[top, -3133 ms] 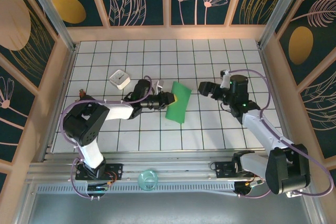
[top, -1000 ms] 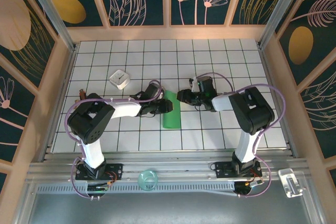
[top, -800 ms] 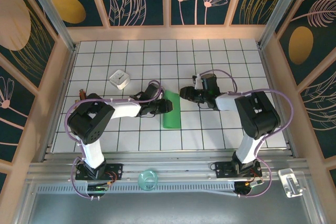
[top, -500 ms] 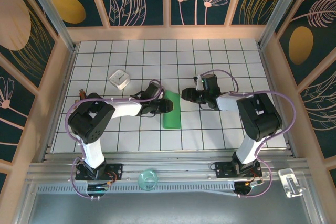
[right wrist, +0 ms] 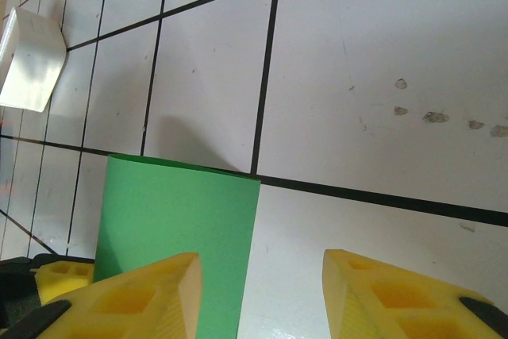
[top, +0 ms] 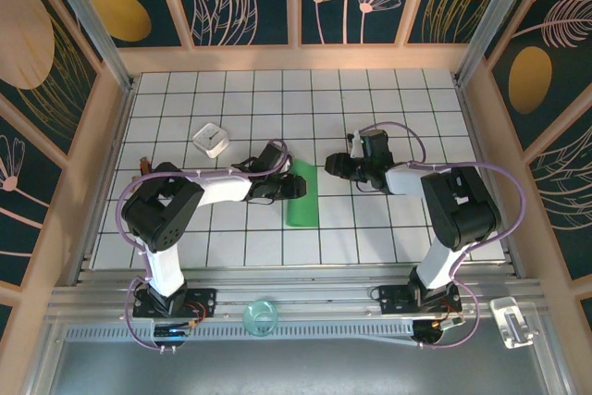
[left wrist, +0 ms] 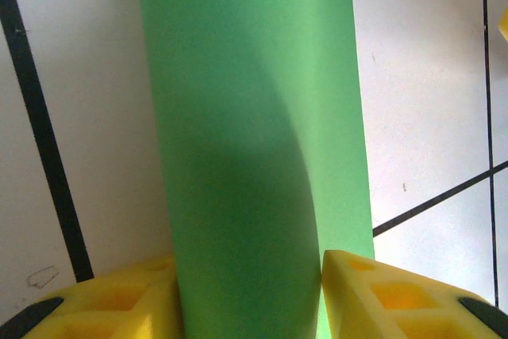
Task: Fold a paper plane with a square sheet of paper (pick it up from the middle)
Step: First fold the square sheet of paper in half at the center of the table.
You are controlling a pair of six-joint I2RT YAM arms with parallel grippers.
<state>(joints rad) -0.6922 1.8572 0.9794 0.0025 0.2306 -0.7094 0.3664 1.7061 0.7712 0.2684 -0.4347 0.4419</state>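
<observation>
On the tiled surface (top: 407,108), the green sheet of paper (top: 302,201) lies as a narrow doubled strip between the two sets of fingers. It has no pointed nose and no wings, so we judge the task to be at an early stage: one lengthwise fold is made and the rest is left. In the left wrist view the top layer bulges upward instead of lying flat, so we think that fold needs pressing into a crease before the corner folds and wing folds. A small white clock (top: 211,139) sits well beyond the left fingers, away from the paper. The left fingers (top: 294,187) flank the strip's middle, and the paper fills their gap; whether they squeeze it we cannot tell. The right fingers (top: 333,166) hang spread and empty just beside the strip's far corner.
</observation>
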